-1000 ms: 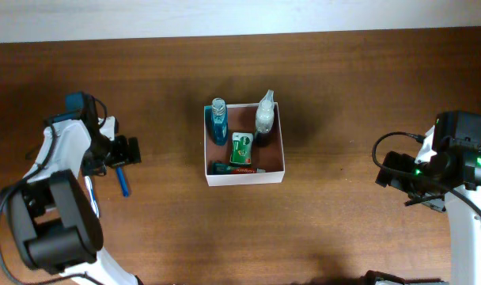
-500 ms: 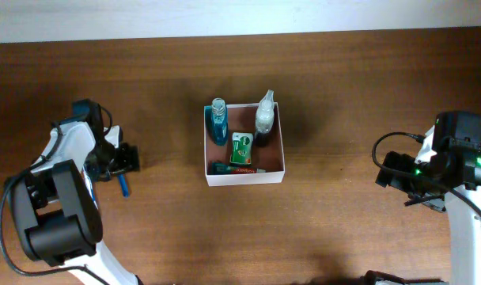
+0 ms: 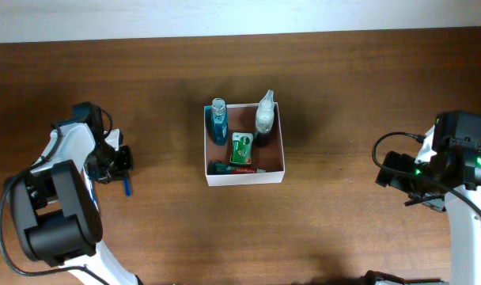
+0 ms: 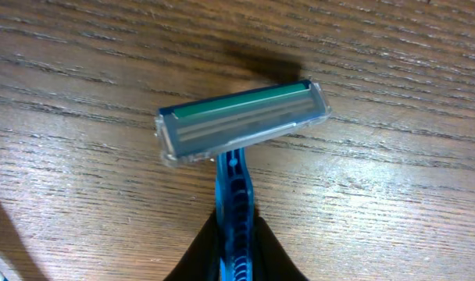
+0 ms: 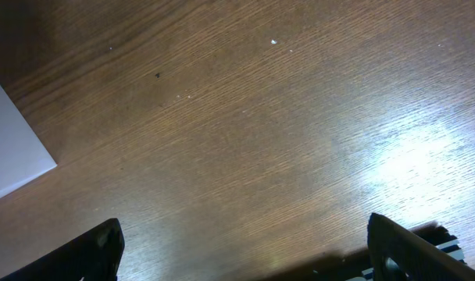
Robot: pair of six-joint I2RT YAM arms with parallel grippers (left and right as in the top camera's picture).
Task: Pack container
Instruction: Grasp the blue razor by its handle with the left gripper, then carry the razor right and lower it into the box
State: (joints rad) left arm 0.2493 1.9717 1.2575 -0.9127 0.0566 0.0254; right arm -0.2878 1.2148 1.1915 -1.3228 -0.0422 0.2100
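The left gripper [image 4: 236, 254] pinches the handle of a blue plastic disposable razor [image 4: 241, 129] close above the brown wooden desk [image 3: 343, 79]. The right gripper [image 5: 249, 242] is spread wide, well apart from the square, shallow, white-walled container [image 3: 247, 177] at the desk's middle.

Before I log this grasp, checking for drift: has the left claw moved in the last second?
Yes. Overhead, the left claw, shut on the razor, has shifted slightly toward the image's bottom edge.
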